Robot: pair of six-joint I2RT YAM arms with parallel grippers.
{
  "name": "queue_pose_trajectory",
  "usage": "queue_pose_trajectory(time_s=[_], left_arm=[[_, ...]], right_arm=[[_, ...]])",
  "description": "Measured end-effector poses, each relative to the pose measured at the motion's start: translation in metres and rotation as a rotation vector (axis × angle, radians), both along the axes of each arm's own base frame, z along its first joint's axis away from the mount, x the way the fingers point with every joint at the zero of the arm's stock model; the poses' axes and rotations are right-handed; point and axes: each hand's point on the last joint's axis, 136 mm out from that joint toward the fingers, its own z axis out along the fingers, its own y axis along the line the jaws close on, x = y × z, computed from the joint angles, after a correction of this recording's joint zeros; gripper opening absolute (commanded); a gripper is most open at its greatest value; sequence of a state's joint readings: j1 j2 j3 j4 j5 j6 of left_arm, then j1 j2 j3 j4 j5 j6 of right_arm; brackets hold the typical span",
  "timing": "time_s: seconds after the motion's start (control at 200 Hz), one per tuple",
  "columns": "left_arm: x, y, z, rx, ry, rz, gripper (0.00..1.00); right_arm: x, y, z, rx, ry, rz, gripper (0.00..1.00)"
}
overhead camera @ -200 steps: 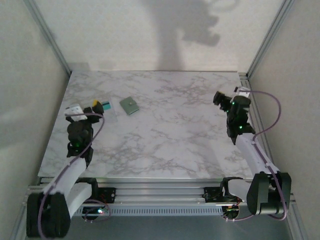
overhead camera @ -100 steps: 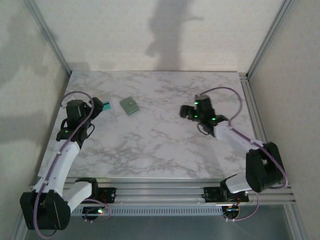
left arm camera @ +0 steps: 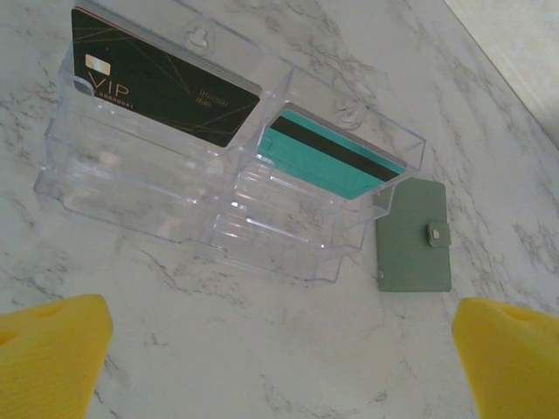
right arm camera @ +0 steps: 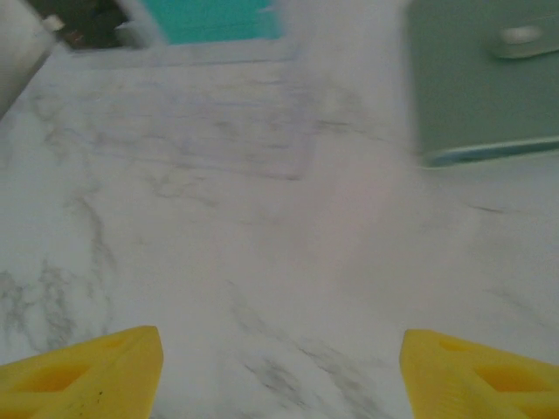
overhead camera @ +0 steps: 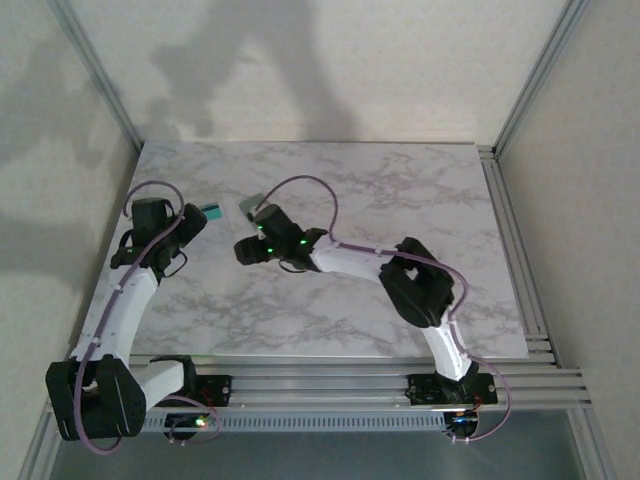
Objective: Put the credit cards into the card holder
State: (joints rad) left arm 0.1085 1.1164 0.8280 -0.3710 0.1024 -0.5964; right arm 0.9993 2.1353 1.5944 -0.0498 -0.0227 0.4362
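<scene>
My table (left arm camera: pixel 262 375) smooth marble-look with soft sheen, card stand (left arm camera: pixel 175 196) clear glossy plastic, black card (left arm camera: pixel 166 83) smooth with gilt print, teal card (left arm camera: pixel 336 159) smooth plastic, card holder (left arm camera: pixel 410 257) matt grey-green leather-look, its snap (left arm camera: pixel 434 232) dull metal, my finger pads (left arm camera: pixel 52 349) matt yellow

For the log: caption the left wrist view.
Open left claw over clear rack holding black card and teal card, wallet alongside.

Dim, shadowy light; blurred right-wrist view
</scene>
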Motion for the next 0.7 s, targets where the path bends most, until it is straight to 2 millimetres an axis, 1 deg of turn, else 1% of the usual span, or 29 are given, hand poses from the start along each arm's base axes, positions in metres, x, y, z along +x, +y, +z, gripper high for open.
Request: queue_pose_trajectory(time_s=[0.05, 0.11, 0.255, 0.325, 0.4, 0.496, 0.596, 0.696], left_arm=[[-0.002, -0.001, -0.005, -0.007, 0.008, 0.002, 1.00], [-0.005, -0.002, -0.012, -0.020, 0.024, 0.003, 1.00], [-0.015, -0.012, -0.034, -0.093, 0.059, -0.002, 1.00], [-0.019, -0.017, -0.040, -0.117, 0.071, -0.013, 1.00], [-0.020, -0.018, -0.039, -0.122, 0.066, -0.014, 0.99], [-0.021, -0.018, -0.032, -0.118, 0.041, -0.015, 1.00], [-0.022, -0.016, -0.023, -0.107, 0.013, -0.008, 1.00], [-0.023, -0.014, -0.020, -0.099, 0.006, -0.002, 1.00]], right_arm=[[0.000, 0.016, -0.006, 0.010, 0.009, 0.017, 0.67], [0.005, 0.028, -0.013, 0.019, 0.018, 0.015, 0.65], [0.025, 0.048, -0.033, 0.016, 0.043, -0.028, 0.61], [0.034, 0.054, -0.044, 0.001, 0.054, -0.054, 0.59], [0.042, 0.060, -0.053, -0.015, 0.062, -0.077, 0.57], [0.049, 0.066, -0.062, -0.031, 0.066, -0.096, 0.53], [0.054, 0.069, -0.068, -0.047, 0.065, -0.111, 0.52], [0.057, 0.067, -0.070, -0.067, 0.059, -0.126, 0.51]])
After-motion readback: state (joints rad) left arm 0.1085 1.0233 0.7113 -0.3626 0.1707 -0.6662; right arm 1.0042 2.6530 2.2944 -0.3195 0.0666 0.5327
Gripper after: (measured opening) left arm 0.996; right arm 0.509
